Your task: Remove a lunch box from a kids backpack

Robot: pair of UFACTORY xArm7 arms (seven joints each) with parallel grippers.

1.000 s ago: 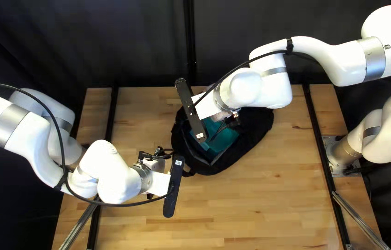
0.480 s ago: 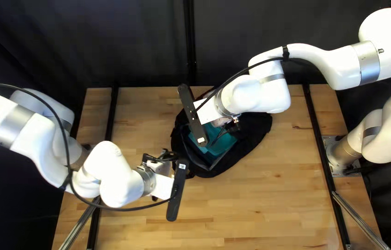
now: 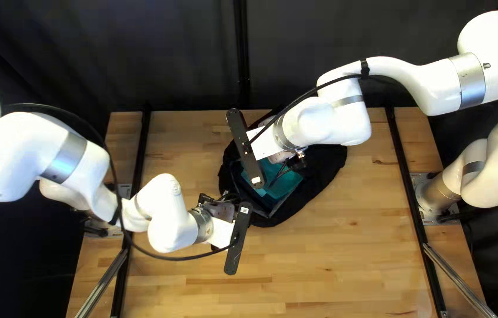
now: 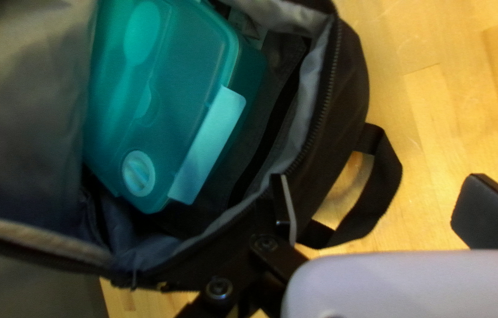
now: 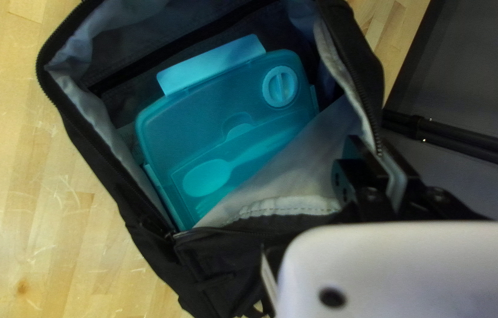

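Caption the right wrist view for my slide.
Right gripper holding an open black backpack by its rim, teal lunch box inside.

The backpack (image 3: pixel 325 171) lies on the table (image 3: pixel 349 265), in its far half, and the lunch box (image 5: pixel 202 129) is inside. A flap (image 5: pixel 308 159) covers 1 corner of this box. Beside the backpack, 1 strap loop (image 4: pixel 384 182) lies over the table. Behind the table there is a curtain (image 3: pixel 319 29). The 2 arm bases (image 3: pixel 437 200) stand at the left and right edges.
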